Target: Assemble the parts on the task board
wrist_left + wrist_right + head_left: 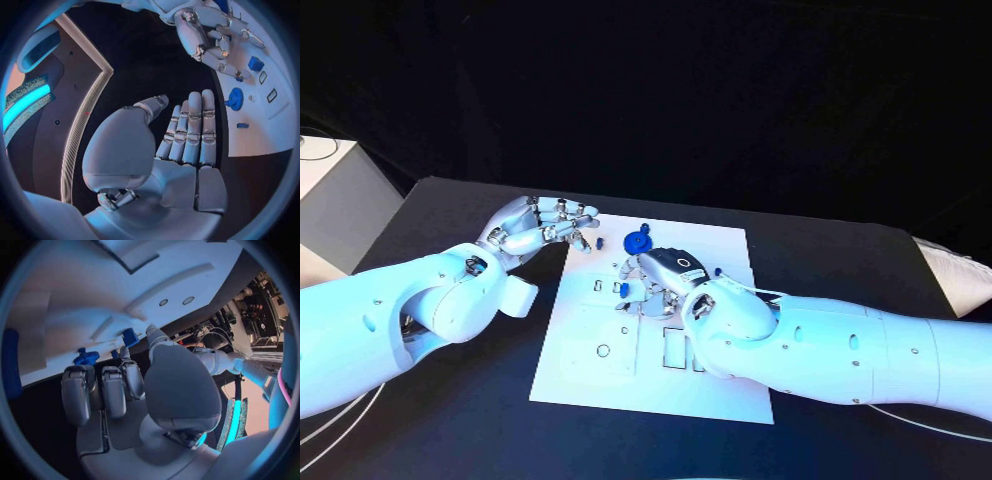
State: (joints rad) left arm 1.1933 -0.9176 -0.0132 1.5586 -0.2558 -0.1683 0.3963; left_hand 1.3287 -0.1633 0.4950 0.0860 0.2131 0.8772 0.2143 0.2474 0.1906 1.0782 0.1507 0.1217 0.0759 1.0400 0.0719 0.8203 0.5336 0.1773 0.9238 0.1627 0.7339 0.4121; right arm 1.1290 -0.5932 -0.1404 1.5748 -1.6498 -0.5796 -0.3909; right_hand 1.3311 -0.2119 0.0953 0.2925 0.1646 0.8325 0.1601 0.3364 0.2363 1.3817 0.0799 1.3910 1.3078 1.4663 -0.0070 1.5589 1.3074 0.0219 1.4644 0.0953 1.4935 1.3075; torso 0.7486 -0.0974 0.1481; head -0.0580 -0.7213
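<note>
Task board [661, 390] lies under the right hand [661, 272], whose grasp cannot be determined, empty left hand [538, 228] open beside it; assembly judged incomplete, blue gear [638, 241] just beyond, small part [629, 291] by its fingers.

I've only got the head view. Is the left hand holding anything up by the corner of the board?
Observer: No. The left wrist view shows the left hand with a bare palm and straight fingers, holding nothing.
Operator: And the right hand's fingers? Its back hides them from me.
Observer: In the right wrist view the right hand has its fingers curled in, with the thumb reaching towards a blue block on the task board. I cannot tell whether it grips the block.
</note>
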